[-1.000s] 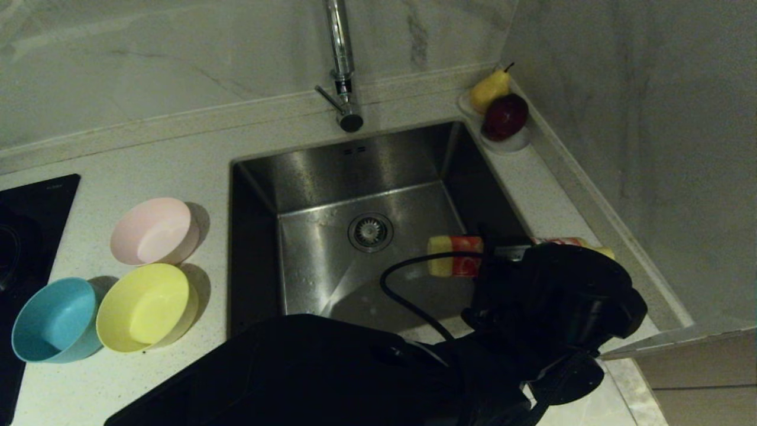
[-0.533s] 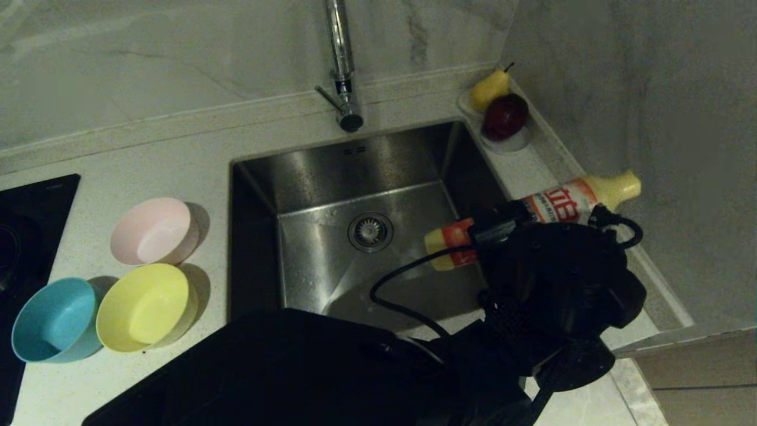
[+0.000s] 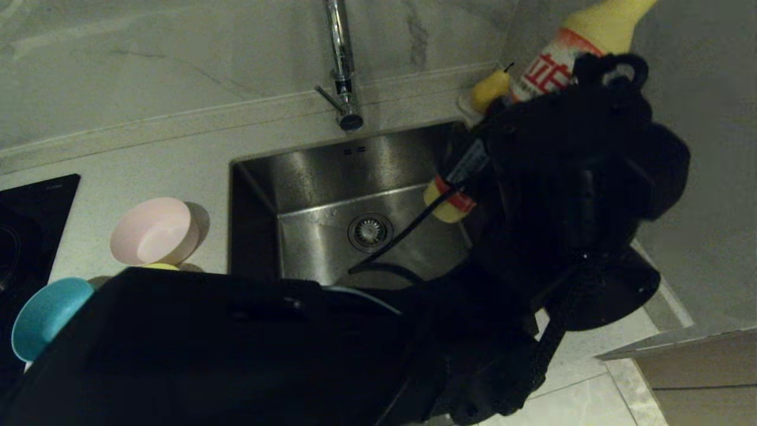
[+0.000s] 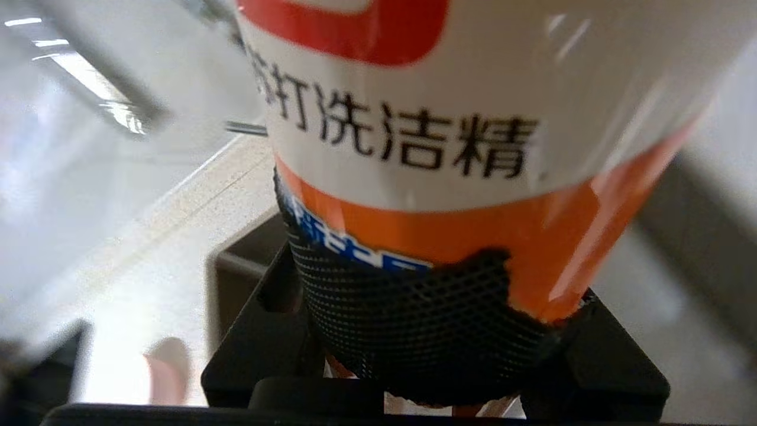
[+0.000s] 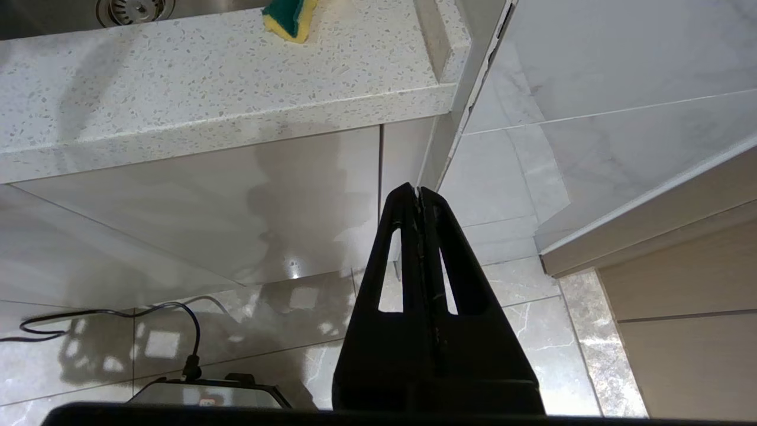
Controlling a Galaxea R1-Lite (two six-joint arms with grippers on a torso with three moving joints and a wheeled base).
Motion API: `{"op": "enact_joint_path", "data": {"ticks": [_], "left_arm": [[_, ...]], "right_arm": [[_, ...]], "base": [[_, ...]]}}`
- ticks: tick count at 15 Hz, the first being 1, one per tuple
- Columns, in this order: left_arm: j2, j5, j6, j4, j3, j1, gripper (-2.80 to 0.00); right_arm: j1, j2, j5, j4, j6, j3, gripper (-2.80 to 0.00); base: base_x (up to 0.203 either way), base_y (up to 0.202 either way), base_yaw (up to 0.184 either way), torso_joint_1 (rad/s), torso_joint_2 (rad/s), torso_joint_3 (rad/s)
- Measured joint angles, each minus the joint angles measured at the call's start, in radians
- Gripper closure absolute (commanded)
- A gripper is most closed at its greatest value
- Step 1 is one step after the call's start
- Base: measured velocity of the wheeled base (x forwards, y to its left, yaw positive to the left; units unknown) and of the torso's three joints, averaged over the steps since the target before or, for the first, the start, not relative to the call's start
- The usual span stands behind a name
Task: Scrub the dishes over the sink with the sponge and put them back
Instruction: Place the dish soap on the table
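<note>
The bottle (image 4: 473, 148) label reads 打洗洁精 in black on white, above an orange band. The left gripper (image 4: 426, 331) grasps this bottle, tilted cap-up over the sink's (image 3: 331, 177) right side. The right gripper (image 5: 419, 195), clenched and empty, hangs in front of the counter. The yellow-and-green sponge (image 5: 290, 16) lies on the counter edge. Pink bowl (image 3: 155, 232) and blue bowl (image 3: 44, 313) sit left of the sink.

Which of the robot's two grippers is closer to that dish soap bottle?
The left. The left gripper is clamped around the dish soap bottle above the sink's far right corner. The right gripper hangs shut in front of the counter edge, well away from it.
</note>
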Motion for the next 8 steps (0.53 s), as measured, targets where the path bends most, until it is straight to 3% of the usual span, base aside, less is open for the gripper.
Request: {"op": "enact_joint_path", "data": {"ticks": [3, 8], "left_arm": [[-0.065, -0.013, -0.028, -0.019, -0.03, -0.004, 0.0], [-0.204, -0.1, -0.032, 0.003, -0.035, -0.006, 0.0]], "right_arm": [[0.0, 0.0, 0.0, 0.0, 0.0, 0.0, 0.0], [0.0, 0.0, 0.0, 0.0, 0.0, 0.0, 0.0]], "base": [[0.0, 0.0, 0.0, 0.0, 0.0, 0.0], [0.0, 0.0, 0.0, 0.0, 0.0, 0.0]]}}
